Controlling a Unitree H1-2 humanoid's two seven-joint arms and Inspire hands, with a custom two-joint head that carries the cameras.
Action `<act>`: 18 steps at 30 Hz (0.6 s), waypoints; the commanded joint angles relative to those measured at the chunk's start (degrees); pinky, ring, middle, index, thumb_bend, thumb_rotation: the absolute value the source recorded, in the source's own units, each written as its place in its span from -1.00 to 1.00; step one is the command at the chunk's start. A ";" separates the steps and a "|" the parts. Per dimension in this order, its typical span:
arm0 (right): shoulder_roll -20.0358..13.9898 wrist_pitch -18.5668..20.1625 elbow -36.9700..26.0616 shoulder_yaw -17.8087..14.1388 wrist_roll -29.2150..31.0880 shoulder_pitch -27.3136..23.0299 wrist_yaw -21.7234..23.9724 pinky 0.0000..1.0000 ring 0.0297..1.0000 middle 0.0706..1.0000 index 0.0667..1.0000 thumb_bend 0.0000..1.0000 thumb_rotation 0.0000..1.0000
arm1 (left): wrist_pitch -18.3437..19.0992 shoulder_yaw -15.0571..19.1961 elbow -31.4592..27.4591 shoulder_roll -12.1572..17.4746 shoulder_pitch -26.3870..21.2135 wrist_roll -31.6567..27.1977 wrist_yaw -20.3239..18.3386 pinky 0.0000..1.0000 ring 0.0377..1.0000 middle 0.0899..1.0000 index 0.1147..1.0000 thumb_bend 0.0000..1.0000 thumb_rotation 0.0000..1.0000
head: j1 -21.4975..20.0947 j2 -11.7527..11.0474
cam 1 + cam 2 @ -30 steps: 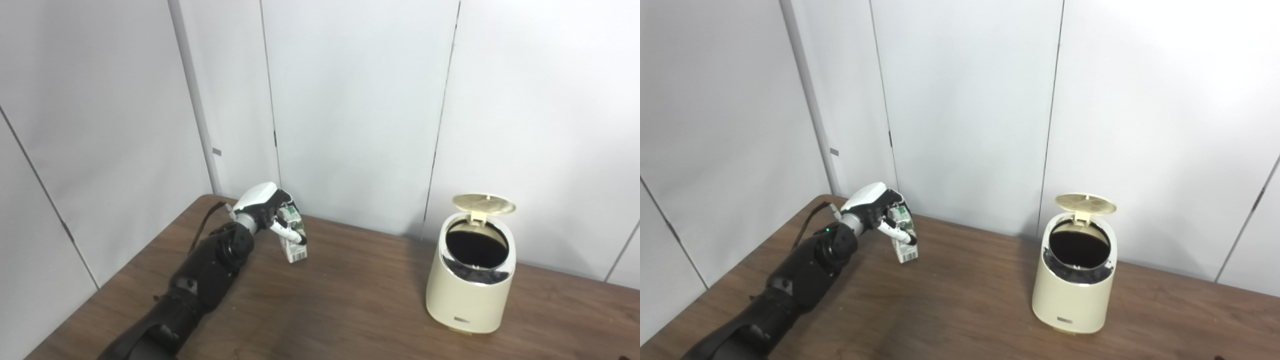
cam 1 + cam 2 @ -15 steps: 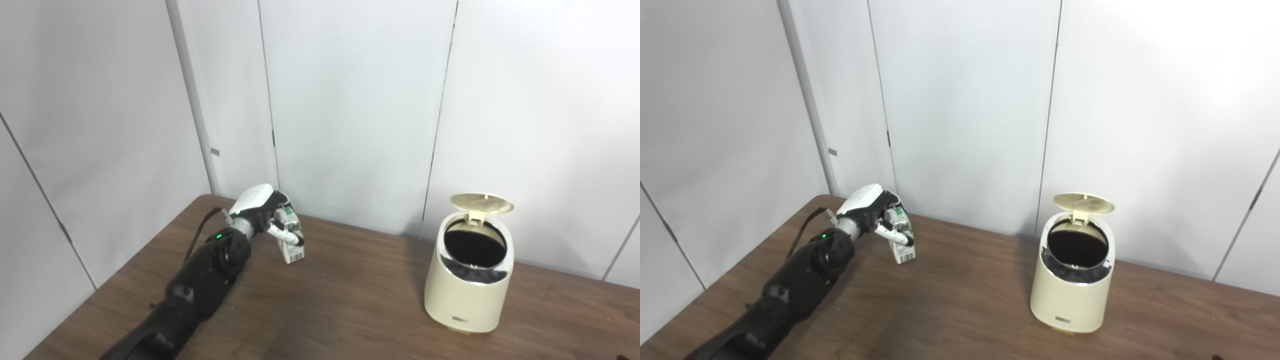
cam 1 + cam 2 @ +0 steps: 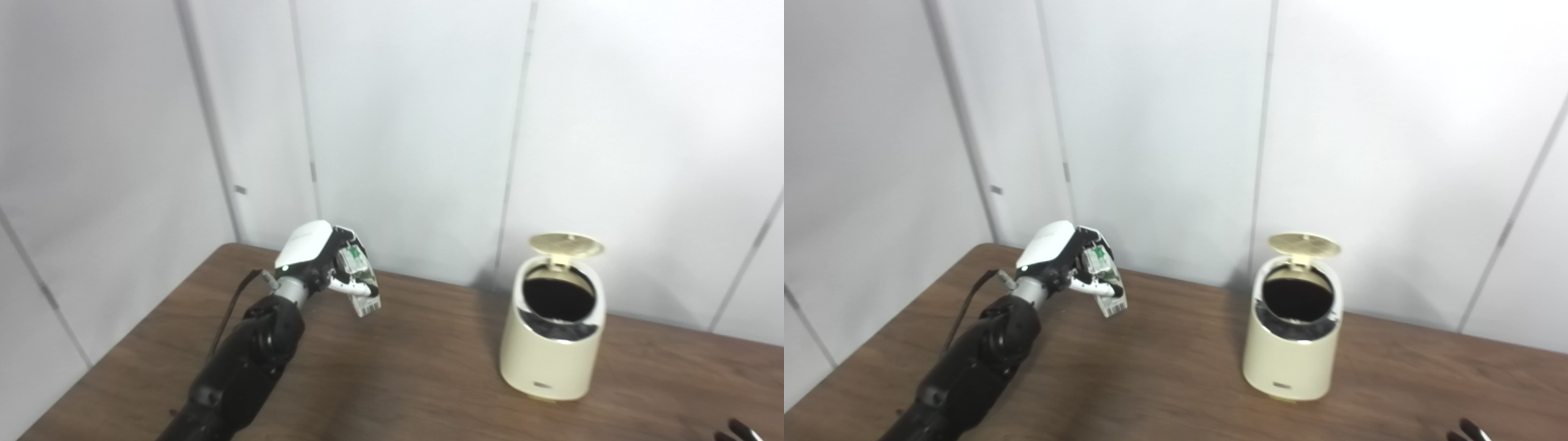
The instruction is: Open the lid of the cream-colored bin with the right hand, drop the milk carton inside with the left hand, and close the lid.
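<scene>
Brown wooden tabletop (image 3: pixel 429 373): your carrying surface.
Cream-coloured rounded plastic bin (image 3: pixel 553 349): near the back edge, right of centre; round lid (image 3: pixel 566 244) up.
Left hand (image 3: pixel 318 263): closed around the small white-and-green milk carton (image 3: pixel 361 288), tilted, near the back-left corner.
Right hand (image 3: pixel 1469 431): only fingertips show; can't tell.
Advice: carry high, release over the opening.

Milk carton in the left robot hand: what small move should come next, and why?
Probably carry the milk carton rightward toward the cream-colored bin. The left robot hand grips it, tilted, off the table, and the lid stands open.
</scene>
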 commanded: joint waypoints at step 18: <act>-0.19 -5.59 0.41 0.58 -3.04 -1.78 -0.86 0.52 0.75 0.79 0.86 0.13 0.88 | -1.89 0.53 -21.43 -2.75 -0.47 5.11 -3.42 -0.31 -0.20 -0.05 -0.14 -0.05 -1.00 | -5.95 0.30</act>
